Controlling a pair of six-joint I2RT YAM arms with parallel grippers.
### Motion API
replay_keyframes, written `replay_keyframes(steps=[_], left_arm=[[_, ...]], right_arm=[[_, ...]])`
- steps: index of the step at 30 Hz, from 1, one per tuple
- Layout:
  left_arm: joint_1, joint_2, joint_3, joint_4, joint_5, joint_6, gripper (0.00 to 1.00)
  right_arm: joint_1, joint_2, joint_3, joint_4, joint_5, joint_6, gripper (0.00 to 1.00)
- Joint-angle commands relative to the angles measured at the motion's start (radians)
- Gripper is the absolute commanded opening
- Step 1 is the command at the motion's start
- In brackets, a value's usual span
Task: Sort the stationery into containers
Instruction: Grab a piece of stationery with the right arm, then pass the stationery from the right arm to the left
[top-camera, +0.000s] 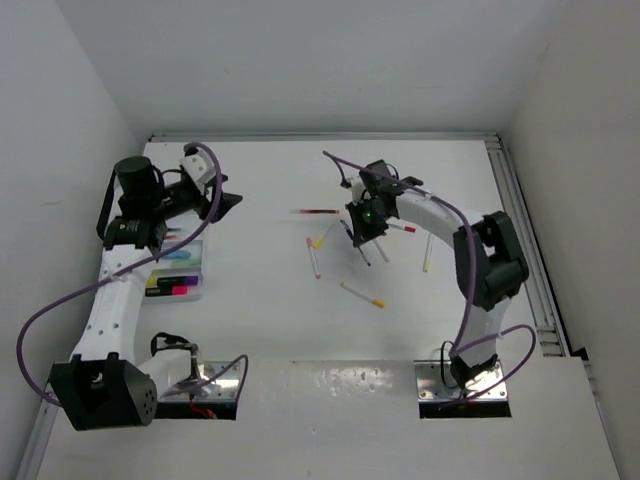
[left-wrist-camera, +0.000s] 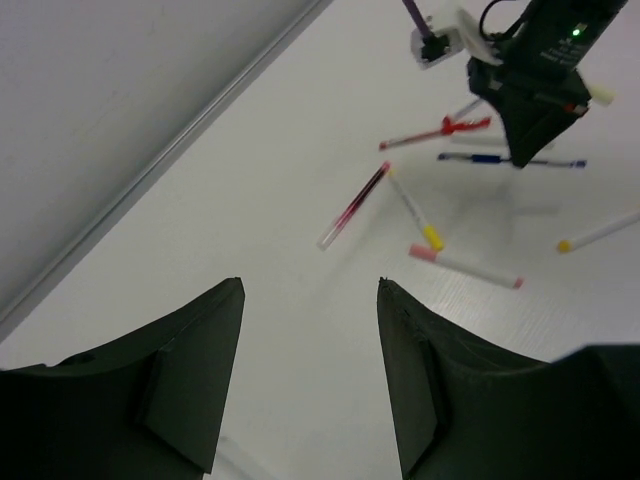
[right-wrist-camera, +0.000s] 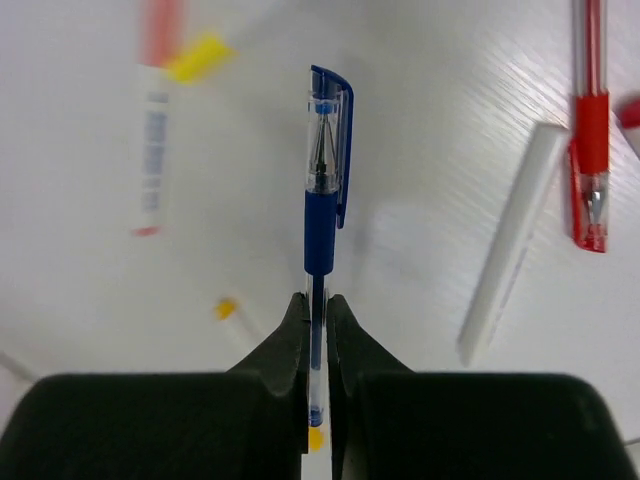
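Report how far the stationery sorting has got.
Done: a few highlighters lie in the white tray. In hand: the right gripper is shut on a blue pen; the left gripper hangs open and empty. Left: several pens loose on the table, among them a dark red pen and a yellow-capped pen.

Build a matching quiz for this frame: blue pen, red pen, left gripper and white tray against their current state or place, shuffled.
Column 1
1. blue pen
2. red pen
3. left gripper
4. white tray

Column 2
A. open, holding nothing
B. lying loose on the table
C. at the table's left side, highlighters inside
D. pinched in the shut right gripper

Pairs: 1-D, 2-B, 3-A, 4-C
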Motion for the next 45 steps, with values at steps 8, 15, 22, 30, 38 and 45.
replay_keyframes(steps=[8,15,22,30,38,45], left_arm=[[-0.194,0.013,-0.078,0.388,0.030,-0.752,0.61],[-0.337,0.062,-0.098,0.521,-0.151,-1.108,0.62],[-0.403,0.064,-0.094,0.397,-0.338,-1.127,0.62],[-0.444,0.062,-0.120,0.372,-0.379,-1.113,0.61],[-0.464,0.099,-0.176,0.382,-0.418,-1.179,0.49],[-0.466,0.137,-0.169,0.431,-0.397,-1.222,0.46]], right_arm=[[0.075,-0.224,0.146,0.035,-0.419,0.143,0.00],[0.121,-0.252,0.186,0.109,-0.481,0.254,0.00],[0.132,-0.270,0.192,0.094,-0.444,0.248,0.00],[0.135,-0.281,0.195,0.088,-0.398,0.243,0.00],[0.135,-0.278,0.215,0.088,-0.397,0.248,0.00],[0.143,-0.280,0.217,0.091,-0.413,0.255,0.00]])
